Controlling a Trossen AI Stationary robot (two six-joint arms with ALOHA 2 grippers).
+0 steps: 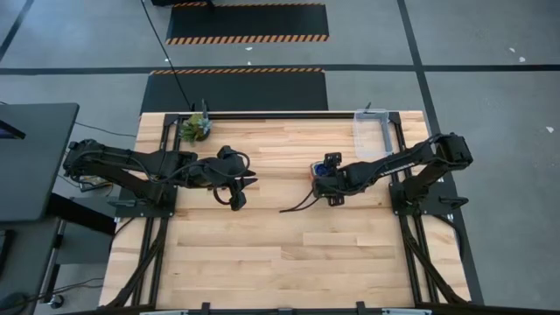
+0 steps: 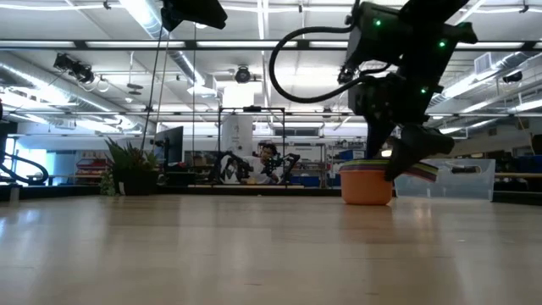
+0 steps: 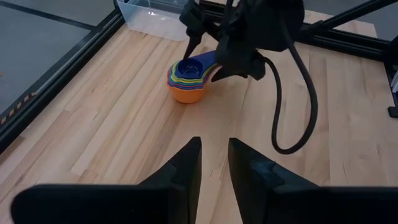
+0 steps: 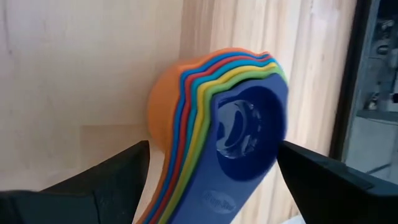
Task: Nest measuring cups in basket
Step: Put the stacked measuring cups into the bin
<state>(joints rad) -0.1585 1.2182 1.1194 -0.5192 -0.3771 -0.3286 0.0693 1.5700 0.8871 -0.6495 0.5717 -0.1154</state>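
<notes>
Wooden desk (image 1: 262, 245) under my cameras, workshop floor around it. My right tool (image 1: 325, 182) hangs over the measuring cups (image 3: 189, 78), fingers spread wide either side of the stack and gripping nothing yet; I judge that spread is meant to straddle the stacked handles. The cups already sit nested, orange outermost and dark blue innermost, out on the bare wood and well apart from the basket (image 1: 372, 131) at the far right edge. My left tool (image 1: 238, 182) waits mid-desk, fingers part open, empty, near the potted plant (image 1: 198, 127). Overhead, the arm hides most of the stack; the right wrist view clearly shows the colour layers. At desk height, a finger may touch the handles, though I cannot be sure.
</notes>
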